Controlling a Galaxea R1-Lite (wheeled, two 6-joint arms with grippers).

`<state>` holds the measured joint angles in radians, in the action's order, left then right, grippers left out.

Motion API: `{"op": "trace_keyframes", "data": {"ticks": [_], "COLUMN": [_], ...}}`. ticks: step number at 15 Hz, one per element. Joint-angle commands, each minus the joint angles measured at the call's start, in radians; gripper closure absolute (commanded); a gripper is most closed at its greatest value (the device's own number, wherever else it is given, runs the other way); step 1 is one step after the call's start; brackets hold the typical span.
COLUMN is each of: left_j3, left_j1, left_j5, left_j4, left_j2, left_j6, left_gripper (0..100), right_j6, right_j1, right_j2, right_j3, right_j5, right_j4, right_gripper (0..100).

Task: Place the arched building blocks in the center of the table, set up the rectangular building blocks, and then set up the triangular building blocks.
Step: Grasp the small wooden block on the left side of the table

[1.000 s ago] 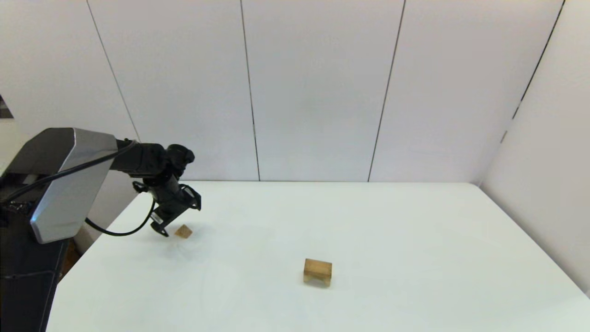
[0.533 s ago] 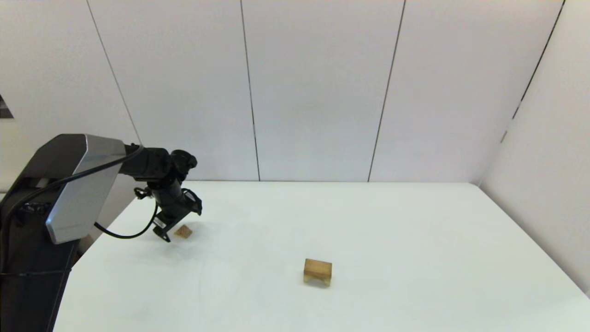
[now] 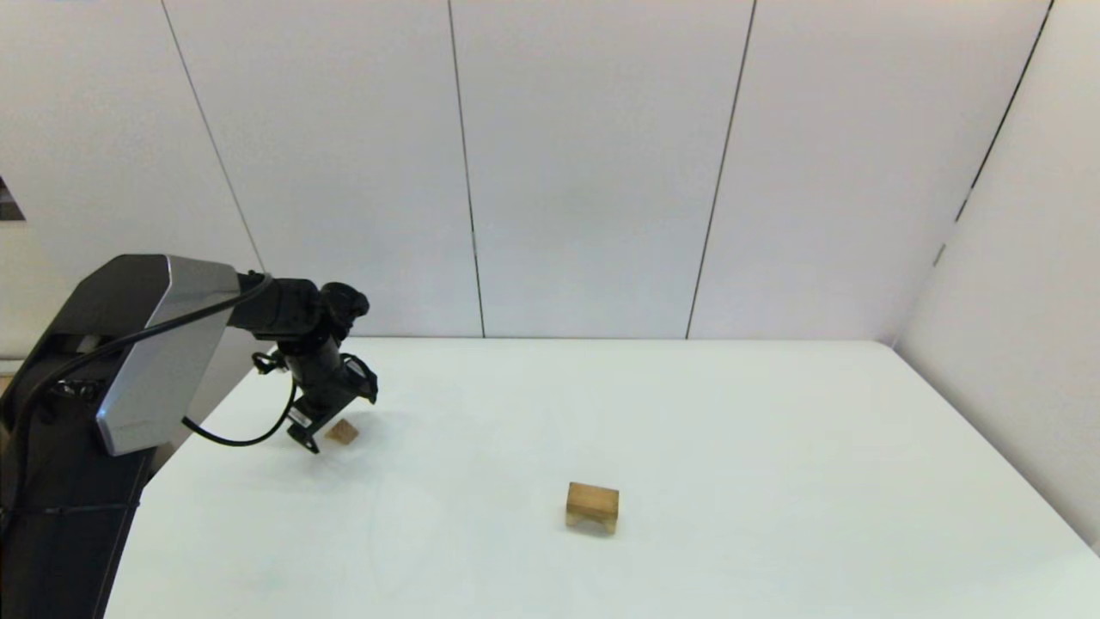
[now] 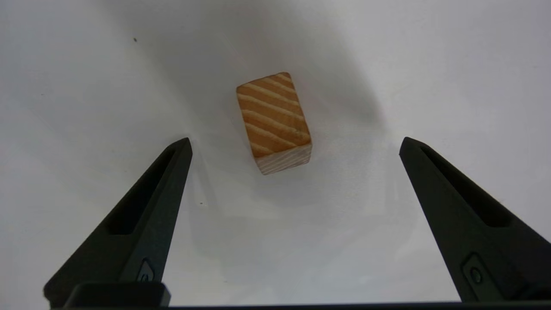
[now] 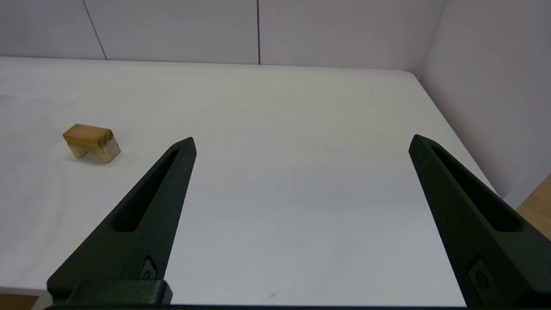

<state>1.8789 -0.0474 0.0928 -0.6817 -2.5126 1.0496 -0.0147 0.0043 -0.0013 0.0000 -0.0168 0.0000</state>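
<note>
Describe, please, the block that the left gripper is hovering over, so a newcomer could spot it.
On the white table, look far left, under the open left gripper. The small striped-grain wooden block lies there alone, unlike the notched arched block near the middle.

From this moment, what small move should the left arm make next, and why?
Probably a short descent followed by closing. The left gripper is open above the small wooden block lying on the table, and the block sits between the fingers, untouched. The arched block already stands near the table's middle, so this block seems next. The right gripper hangs open over bare table.
</note>
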Motion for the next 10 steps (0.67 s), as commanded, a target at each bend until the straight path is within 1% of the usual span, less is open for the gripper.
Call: {"op": "trace_keyframes", "data": {"ticks": [1, 10], "left_j3": [0.011, 0.039], "left_j1": [0.000, 0.006], "left_j5": [0.001, 0.002], "left_j4": [-0.006, -0.012], "left_j2": [-0.002, -0.060], "left_j6": [0.017, 0.020], "left_gripper": [100, 100], "right_j6": [-0.001, -0.001], "right_j1": [0.000, 0.000], "right_j2": [0.000, 0.000], "right_j3": [0.000, 0.000], "right_j5": [0.000, 0.000], "right_j4": [0.000, 0.000], "right_gripper": [0, 0]}}
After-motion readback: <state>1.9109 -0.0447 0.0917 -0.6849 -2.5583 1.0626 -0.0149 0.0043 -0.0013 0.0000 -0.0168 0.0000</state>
